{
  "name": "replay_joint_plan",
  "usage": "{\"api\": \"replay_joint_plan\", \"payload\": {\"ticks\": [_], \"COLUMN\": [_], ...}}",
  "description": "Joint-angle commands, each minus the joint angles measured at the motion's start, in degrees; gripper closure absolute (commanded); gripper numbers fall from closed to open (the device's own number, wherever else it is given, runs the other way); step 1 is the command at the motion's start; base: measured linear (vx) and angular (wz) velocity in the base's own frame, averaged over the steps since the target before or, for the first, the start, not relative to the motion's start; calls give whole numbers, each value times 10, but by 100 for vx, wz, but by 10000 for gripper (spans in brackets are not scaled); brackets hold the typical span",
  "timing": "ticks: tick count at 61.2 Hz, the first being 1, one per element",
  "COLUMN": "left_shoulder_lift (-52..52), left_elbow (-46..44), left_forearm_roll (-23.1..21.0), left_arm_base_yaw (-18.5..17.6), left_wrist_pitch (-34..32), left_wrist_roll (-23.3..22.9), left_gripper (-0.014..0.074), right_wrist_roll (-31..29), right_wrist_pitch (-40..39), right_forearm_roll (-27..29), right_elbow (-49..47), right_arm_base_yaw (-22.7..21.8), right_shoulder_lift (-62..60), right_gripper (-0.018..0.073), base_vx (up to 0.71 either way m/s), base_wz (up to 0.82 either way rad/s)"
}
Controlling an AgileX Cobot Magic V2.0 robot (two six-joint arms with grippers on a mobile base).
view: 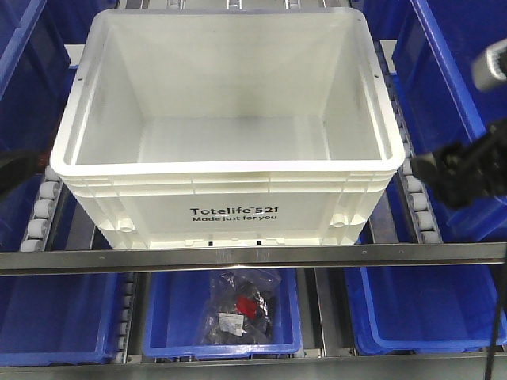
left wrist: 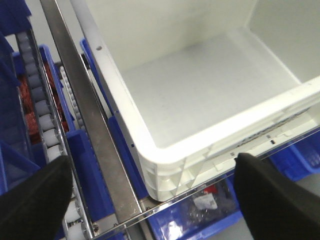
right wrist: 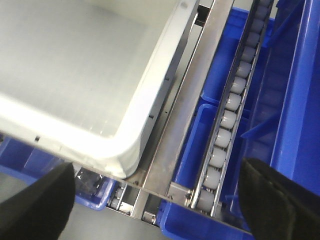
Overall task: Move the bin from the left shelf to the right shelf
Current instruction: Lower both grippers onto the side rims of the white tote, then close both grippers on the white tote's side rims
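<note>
The white bin, printed "Totelife 521", is empty and stands on the shelf between two roller tracks, its front against the steel rail. My left gripper is open wide, and its black fingers straddle the bin's front left corner without touching it. In the front view it shows only as a dark tip at the left edge, beside the bin's rim. My right gripper is open wide over the bin's front right corner. In the front view it hovers just right of the rim.
Blue bins stand on both sides and on the shelf below. One lower bin holds bagged items. Roller tracks and steel dividers flank the white bin. A steel front rail runs across.
</note>
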Motion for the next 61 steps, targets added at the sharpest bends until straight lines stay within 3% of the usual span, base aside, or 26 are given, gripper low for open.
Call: {"api": "replay_joint_plan", "payload": {"ticks": [1, 14, 20, 43, 52, 61], "left_shoulder_lift": [60, 203, 249, 372, 412, 437], "left_elbow": [-53, -160, -197, -289, -324, -344], "left_forearm_roll": [25, 106, 126, 127, 135, 127], "left_arm_base_yaw": [-4, -4, -4, -4, 0, 0], "left_wrist_pitch": [-31, 13, 33, 48, 58, 87], "left_wrist_roll": [-36, -158, -194, -209, -251, -250], "left_gripper": [-9, 6, 7, 8, 8, 8], "right_wrist_roll": [46, 124, 140, 187, 186, 159], "right_wrist_pitch": [-11, 46, 61, 137, 141, 147], "right_forearm_roll": [-30, -29, -29, -80, -45, -19], "right_elbow": [-63, -188, -236, -376, -402, -404], "right_arm_base_yaw": [4, 2, 2, -1, -24, -37], "right_shoulder_lift": [44, 187, 247, 398, 420, 423], "right_gripper": [-60, -52, -50, -34, -34, -34], "base_vx": [0, 0, 0, 0, 0, 0], "base_wz": [0, 0, 0, 0, 0, 0]}}
